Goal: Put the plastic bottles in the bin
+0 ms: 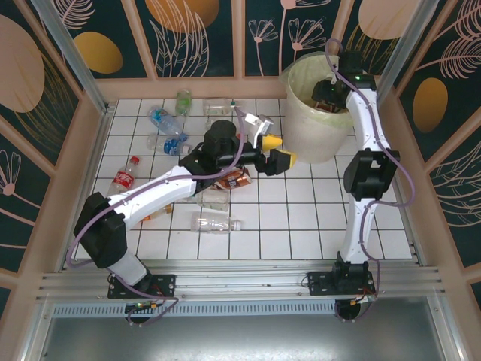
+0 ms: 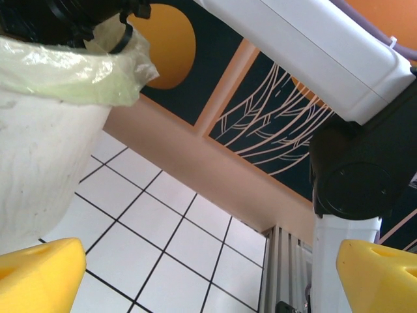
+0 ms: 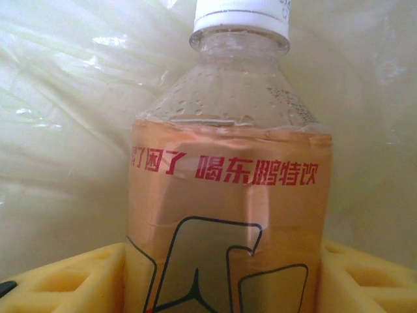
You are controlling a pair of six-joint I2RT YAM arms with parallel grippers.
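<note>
We see a white tiled surface with dark grid lines, boxed in by dark walls painted with orange discs and pale leaves. The cream bin stands in the upper right of the top view, lined with a pale yellow-green bag. Loose bottles lie in the upper left of the surface. A red-labelled bottle lies at the left and a clear bottle low in the middle. The right fingers are down inside the bin, closed on an orange-labelled bottle with a white cap, a yellow pad on each side. The left fingers hover just left of the bin, spread wide, holding nothing.
</note>
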